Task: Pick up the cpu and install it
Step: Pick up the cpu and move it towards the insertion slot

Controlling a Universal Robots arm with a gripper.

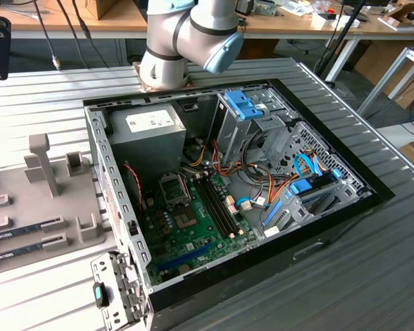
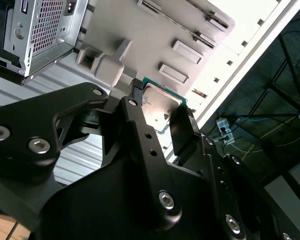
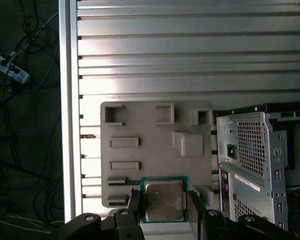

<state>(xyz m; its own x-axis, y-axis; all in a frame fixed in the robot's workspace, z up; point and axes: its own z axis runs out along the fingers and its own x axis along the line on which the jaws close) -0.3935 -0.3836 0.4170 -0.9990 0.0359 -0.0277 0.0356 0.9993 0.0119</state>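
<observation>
The cpu point(image 3: 163, 200), a flat square chip with a silver top and thin green rim, sits between my gripper's point(image 3: 164, 199) two black fingers point(image 3: 134, 204), which are shut on its opposite edges. In the second wrist view the cpu point(image 2: 160, 102) shows held the same way in the gripper point(image 2: 160, 107), lifted above the grey holder tray point(image 2: 155, 30). The tray point(image 3: 140, 120) lies on the slatted metal table beside the open computer case point(image 3: 250, 150). In the exterior view the motherboard's square socket point(image 1: 174, 186) lies inside the case point(image 1: 228, 186).
The grey tray point(image 1: 27, 200) at the exterior view's left carries upright posts and long dark memory sticks point(image 1: 27, 231). The case holds a power supply point(image 1: 148, 131), drive cages point(image 1: 252, 117) and loose cables. The table edge point(image 3: 70, 125) drops to a floor with cables.
</observation>
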